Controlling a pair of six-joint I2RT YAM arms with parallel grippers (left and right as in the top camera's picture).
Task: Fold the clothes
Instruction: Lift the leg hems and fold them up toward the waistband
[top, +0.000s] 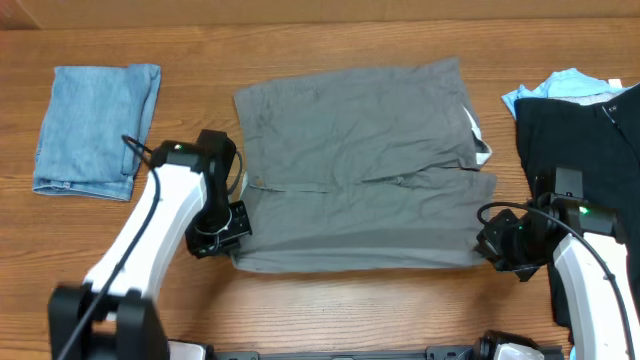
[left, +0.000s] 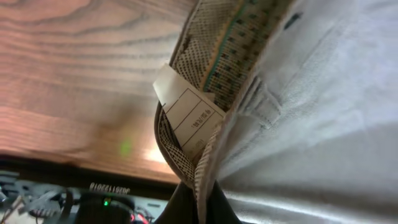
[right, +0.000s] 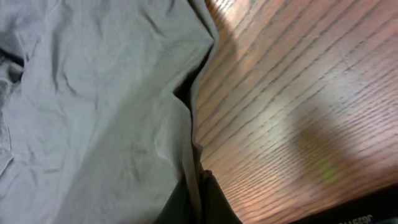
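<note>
The grey shorts (top: 365, 165) are in the middle of the wooden table, their near edge held up off it by both grippers. My left gripper (top: 232, 228) is shut on their near-left corner; the left wrist view shows the waistband with its pale lining and white label (left: 189, 118) pinched between the dark fingers (left: 200, 205). My right gripper (top: 490, 245) is shut on the near-right edge of the shorts; the right wrist view shows the grey fabric (right: 93, 106) clamped between the fingers (right: 198, 196). A black garment (top: 585, 130) lies at the right, over a light-blue one (top: 555, 85).
A folded blue denim piece (top: 95, 130) lies at the far left. Bare wood (top: 330, 310) runs along the near edge in front of the shorts, between the two arm bases.
</note>
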